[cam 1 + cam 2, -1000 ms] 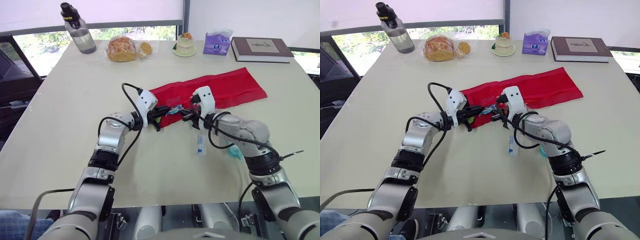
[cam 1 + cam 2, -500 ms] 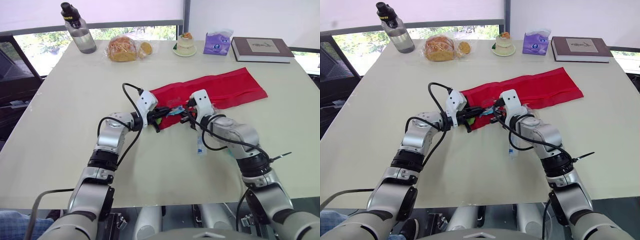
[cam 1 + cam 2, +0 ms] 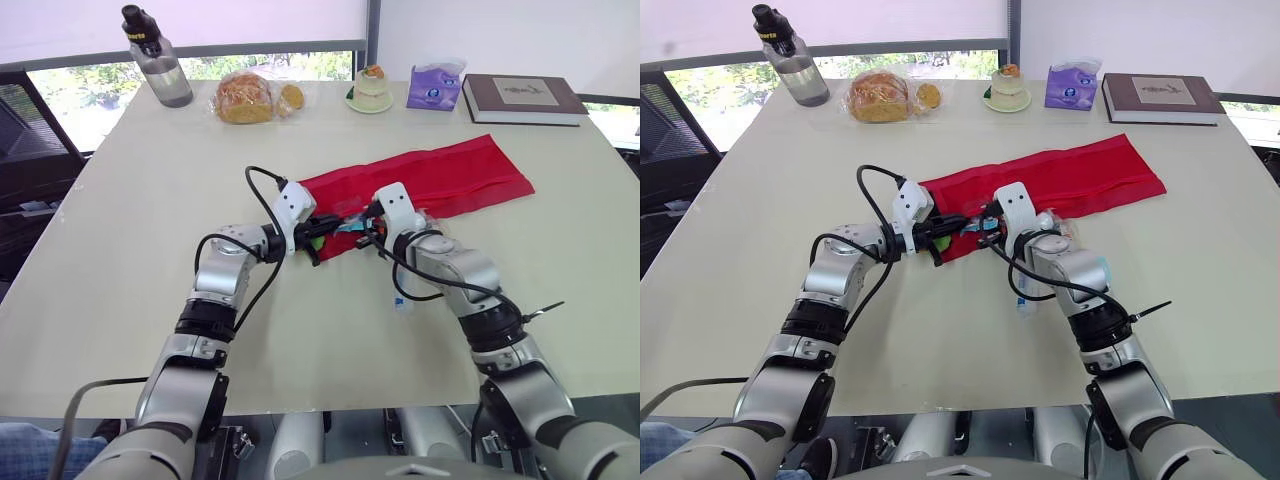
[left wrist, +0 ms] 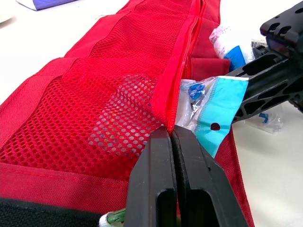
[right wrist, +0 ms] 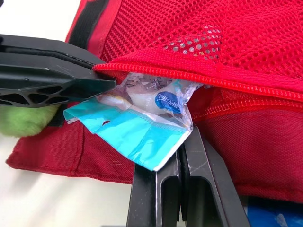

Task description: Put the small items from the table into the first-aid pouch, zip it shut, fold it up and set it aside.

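Nearest first: 1 small sachet (image 3: 400,291) lies loose on the table (image 3: 130,210), just on the near side of the right gripper (image 3: 368,231) and under its forearm.

Right gripper: the 2 fingers are pressed together on the lower edge of a blue-and-clear packet (image 5: 142,127). The packet's clear end sits under the lifted zip edge of the pouch (image 3: 445,178). Its blue end is outside, between the 2 grippers.

Left gripper (image 4: 171,133): fingers clenched on the pouch's red zip edge, pinching it at the mouth and holding the mesh layer up off the layer beneath. The fingertips of the 2 grippers are near each other, with the packet touching both. A green object (image 5: 21,118) sits against the underside of the left gripper; what it is cannot be told.

Pouch: red, unfolded flat, zip open at the end by the grippers. It runs from them away toward the robot's right. 1 clear wrapped item (image 4: 222,40) lies just beyond the right gripper, at the pouch's edge.

Well beyond both grippers, along the table's far edge, from the robot's left to right:
- bottle (image 3: 158,62)
- bagged bread (image 3: 245,98)
- dessert (image 3: 370,87)
- tissue pack (image 3: 434,87)
- book (image 3: 522,98)
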`<state>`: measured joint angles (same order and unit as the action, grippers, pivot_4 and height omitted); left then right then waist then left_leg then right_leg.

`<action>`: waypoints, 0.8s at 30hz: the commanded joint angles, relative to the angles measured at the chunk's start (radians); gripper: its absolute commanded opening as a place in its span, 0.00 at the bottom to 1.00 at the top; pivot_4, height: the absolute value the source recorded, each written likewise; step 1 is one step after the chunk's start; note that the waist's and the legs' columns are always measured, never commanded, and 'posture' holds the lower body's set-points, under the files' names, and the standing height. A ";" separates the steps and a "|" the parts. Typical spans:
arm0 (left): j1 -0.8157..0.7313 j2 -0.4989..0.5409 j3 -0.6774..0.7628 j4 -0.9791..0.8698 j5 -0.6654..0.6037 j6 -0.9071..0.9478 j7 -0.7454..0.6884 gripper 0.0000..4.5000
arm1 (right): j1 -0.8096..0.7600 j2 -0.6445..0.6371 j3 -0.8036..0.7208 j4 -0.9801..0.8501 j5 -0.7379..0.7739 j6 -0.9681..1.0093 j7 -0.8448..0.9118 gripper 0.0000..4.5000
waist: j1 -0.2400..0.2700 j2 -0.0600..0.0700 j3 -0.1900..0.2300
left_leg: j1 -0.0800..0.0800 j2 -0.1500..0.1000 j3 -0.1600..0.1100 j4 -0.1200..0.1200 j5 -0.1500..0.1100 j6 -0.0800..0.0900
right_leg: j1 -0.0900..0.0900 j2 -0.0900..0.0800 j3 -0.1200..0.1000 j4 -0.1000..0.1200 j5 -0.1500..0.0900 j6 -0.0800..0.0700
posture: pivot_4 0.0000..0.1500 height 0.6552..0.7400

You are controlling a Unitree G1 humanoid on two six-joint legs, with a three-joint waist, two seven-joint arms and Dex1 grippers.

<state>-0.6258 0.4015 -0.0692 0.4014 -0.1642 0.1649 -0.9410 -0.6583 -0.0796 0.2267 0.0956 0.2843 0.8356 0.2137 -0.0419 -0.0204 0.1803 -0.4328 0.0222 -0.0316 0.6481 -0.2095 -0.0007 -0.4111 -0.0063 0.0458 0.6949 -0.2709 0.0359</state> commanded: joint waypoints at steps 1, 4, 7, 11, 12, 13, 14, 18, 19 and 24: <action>-0.008 -0.003 0.016 -0.055 -0.028 -0.004 -0.001 0.00 | -0.022 0.017 -0.003 -0.010 -0.020 -0.024 0.015 0.01 | 0.000 0.000 0.000 | 0.000 0.000 0.000 0.000 0.000 0.000 | 0.000 0.000 0.000 0.000 0.000 0.000 | 1.00 1.00; -0.003 0.001 0.000 -0.048 -0.012 -0.024 -0.008 0.00 | -0.028 0.029 -0.004 0.006 -0.038 -0.036 0.020 0.01 | 0.000 0.000 0.000 | 0.000 0.000 0.000 0.000 0.000 0.000 | 0.000 0.000 0.000 0.000 0.000 0.000 | 1.00 1.00; 0.002 0.003 -0.006 -0.050 -0.006 -0.030 -0.009 0.00 | -0.036 0.041 -0.008 0.010 -0.051 -0.040 0.026 0.01 | -0.001 0.000 0.000 | 0.000 0.000 0.000 0.000 0.000 0.000 | 0.000 0.000 0.000 0.000 0.000 0.000 | 1.00 1.00; -0.010 0.004 0.003 -0.029 -0.003 -0.036 0.006 0.00 | -0.027 0.027 -0.007 -0.032 -0.052 -0.010 0.052 0.01 | 0.000 0.000 0.000 | 0.000 0.000 0.000 0.000 0.000 0.000 | 0.000 0.000 0.000 0.000 0.000 0.000 | 1.00 1.00; -0.014 0.005 0.004 -0.023 -0.002 -0.038 0.008 0.00 | -0.020 0.012 0.000 -0.058 -0.047 0.010 0.069 0.01 | 0.000 0.000 0.000 | 0.000 0.000 -0.001 0.000 0.000 0.000 | 0.000 0.000 0.000 0.000 0.000 0.000 | 1.00 1.00; -0.016 0.006 0.005 -0.018 -0.002 -0.040 0.009 0.00 | -0.012 -0.003 0.005 -0.086 -0.040 0.033 0.087 0.01 | 0.000 0.000 0.000 | 0.000 0.000 -0.001 0.000 0.000 0.000 | 0.000 0.000 0.000 0.000 0.000 0.000 | 1.00 1.00; -0.019 0.006 0.006 -0.014 -0.002 -0.042 0.010 0.00 | -0.001 -0.019 0.009 -0.123 -0.026 0.067 0.108 0.01 | 0.000 0.000 0.000 | 0.000 0.000 -0.001 0.000 0.000 0.000 | 0.000 0.000 0.000 0.000 0.000 0.000 | 1.00 1.00; -0.021 0.006 0.006 -0.006 -0.002 -0.049 0.012 0.00 | 0.031 -0.069 0.005 -0.264 0.029 0.182 0.165 0.01 | 0.001 0.000 0.000 | 0.000 0.000 -0.001 0.000 0.000 0.000 | 0.000 -0.001 0.000 0.000 0.000 0.000 | 1.00 1.00; -0.021 0.005 0.006 -0.003 -0.002 -0.051 0.013 0.00 | 0.034 -0.076 -0.004 -0.295 0.043 0.200 0.172 0.01 | 0.001 0.000 0.000 | 0.000 0.000 -0.002 0.000 0.000 0.000 | 0.000 -0.002 0.000 0.000 0.000 0.000 | 1.00 1.00; -0.020 0.001 0.002 0.001 -0.002 -0.057 0.014 0.00 | 0.022 -0.088 -0.044 -0.387 0.096 0.259 0.190 0.01 | 0.001 0.000 0.000 | 0.000 0.000 -0.002 0.000 0.000 0.000 | 0.000 -0.002 0.000 0.000 0.000 0.000 | 1.00 1.00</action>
<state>-0.6263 0.4030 -0.0783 0.4125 -0.1597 0.1305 -0.9296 -0.6153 -0.1789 0.2176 -0.2309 0.3484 1.0806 0.4001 -0.0412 -0.0204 0.1803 -0.4329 0.0219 -0.0335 0.6485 -0.2095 -0.0007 -0.4110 -0.0078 0.0451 0.6951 -0.2709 0.0360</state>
